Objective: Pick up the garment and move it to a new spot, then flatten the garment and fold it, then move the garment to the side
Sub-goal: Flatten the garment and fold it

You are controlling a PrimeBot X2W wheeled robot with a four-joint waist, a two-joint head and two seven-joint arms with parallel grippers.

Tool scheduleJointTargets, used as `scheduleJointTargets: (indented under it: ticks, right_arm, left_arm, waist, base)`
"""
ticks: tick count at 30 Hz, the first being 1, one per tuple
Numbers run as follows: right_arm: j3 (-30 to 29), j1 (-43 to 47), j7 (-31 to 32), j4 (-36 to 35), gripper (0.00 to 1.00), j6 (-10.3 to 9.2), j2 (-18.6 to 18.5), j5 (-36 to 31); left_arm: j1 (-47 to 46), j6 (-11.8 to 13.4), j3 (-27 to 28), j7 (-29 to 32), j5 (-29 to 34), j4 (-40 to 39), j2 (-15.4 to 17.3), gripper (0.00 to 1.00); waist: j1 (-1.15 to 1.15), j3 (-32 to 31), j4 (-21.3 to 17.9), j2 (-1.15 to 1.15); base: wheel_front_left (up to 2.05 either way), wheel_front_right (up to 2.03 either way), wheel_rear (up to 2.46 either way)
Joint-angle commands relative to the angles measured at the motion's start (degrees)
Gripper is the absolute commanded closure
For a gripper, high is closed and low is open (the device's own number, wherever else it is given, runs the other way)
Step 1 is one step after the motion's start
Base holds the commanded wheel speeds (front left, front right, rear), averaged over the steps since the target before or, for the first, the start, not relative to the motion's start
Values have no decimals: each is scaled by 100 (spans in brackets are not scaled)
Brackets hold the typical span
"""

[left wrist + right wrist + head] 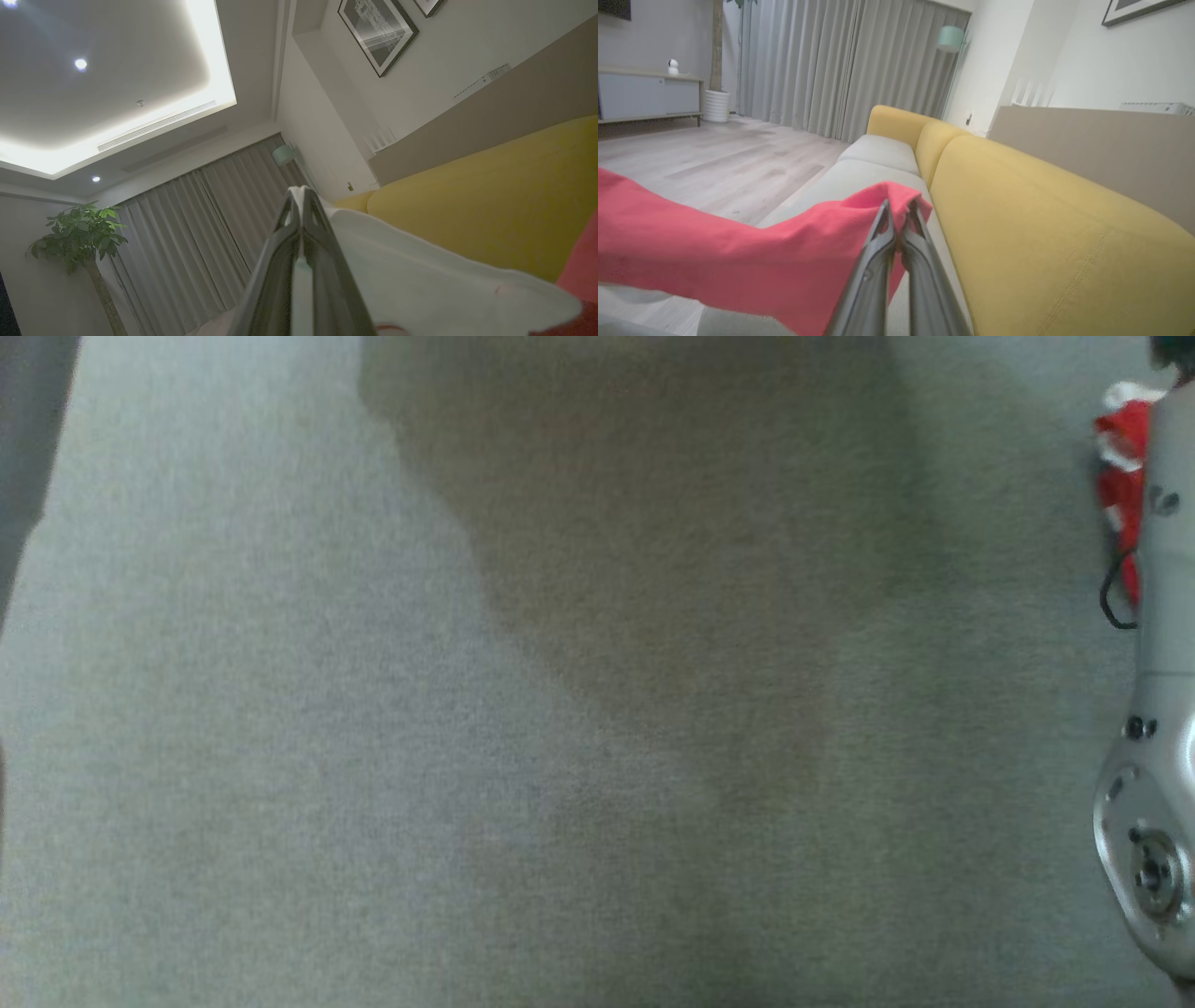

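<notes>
The garment (738, 252) is red with white parts. In the right wrist view my right gripper (899, 210) is shut on a bunched red edge, and the cloth stretches away to the left above the sofa seat (859, 177). In the left wrist view my left gripper (302, 196) is shut on a white part of the garment (420, 280), held up and pointing toward the ceiling. In the head view a bit of the red and white garment (1120, 457) peeks from behind my pale right forearm (1162, 663) at the right edge.
The grey sofa seat cushion (467, 709) spreads under the head camera, with a broad shadow across its middle. A yellow sofa backrest (1041, 224) runs along the right. Wooden floor (714, 158), curtains (840, 65), a low cabinet (644, 98) and a potted plant (79, 233) lie beyond.
</notes>
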Motion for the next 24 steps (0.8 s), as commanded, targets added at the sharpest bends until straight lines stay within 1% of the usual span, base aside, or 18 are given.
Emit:
scheduleJointTargets:
  ticks: [1, 4, 9, 14, 19, 20, 21, 24]
  right_arm:
    - [-8, -259, -127, -21, 100, -4, 138, -115]
    - [-108, -267, -331, 380, 100, -4, 211, -254]
    - [-302, -77, -711, 939, 100, -4, 294, -339]
    - [-450, 235, -1113, 1285, 100, -4, 337, -233]
    - [-515, 684, -1469, 1307, 100, -4, 351, 47]
    - [-505, 799, -1520, 1276, 100, -4, 352, 122]
    - [-450, 1054, -1593, 1184, 100, -4, 353, 374]
    - [-374, 1518, -1611, 907, 100, -4, 354, 728]
  left_arm:
    - [-235, 28, 185, -71, -64, -13, 130, 100]
    - [-42, 15, 173, -232, -178, 154, 38, 100]
    - [508, 66, 203, -524, -397, 288, -19, 100]
    - [1229, 161, 277, -771, -643, 139, -26, 100]
    - [2218, 313, 387, -900, -913, -456, 102, 100]
    - [2451, 370, 420, -916, -967, -616, 145, 100]
    - [2943, 499, 488, -943, -1074, -968, 227, 100]
    - [3728, 707, 542, -964, -1219, -1521, 334, 100]
  waist:
    - [0, 320, 152, 0]
    - [0, 656, 248, 0]
    - [0, 1056, 297, 0]
    - [0, 1186, 280, 0]
    - [0, 1070, 238, 0]
    - [0, 1023, 231, 0]
    - [0, 910, 231, 0]
    - [0, 699, 242, 0]
  base:
    - [0, 0, 0]
    - [0, 0, 0]
    - [0, 0, 0]
    - [0, 0, 0]
    - [0, 0, 0]
    - [0, 0, 0]
    - [0, 0, 0]
    - [0, 0, 0]
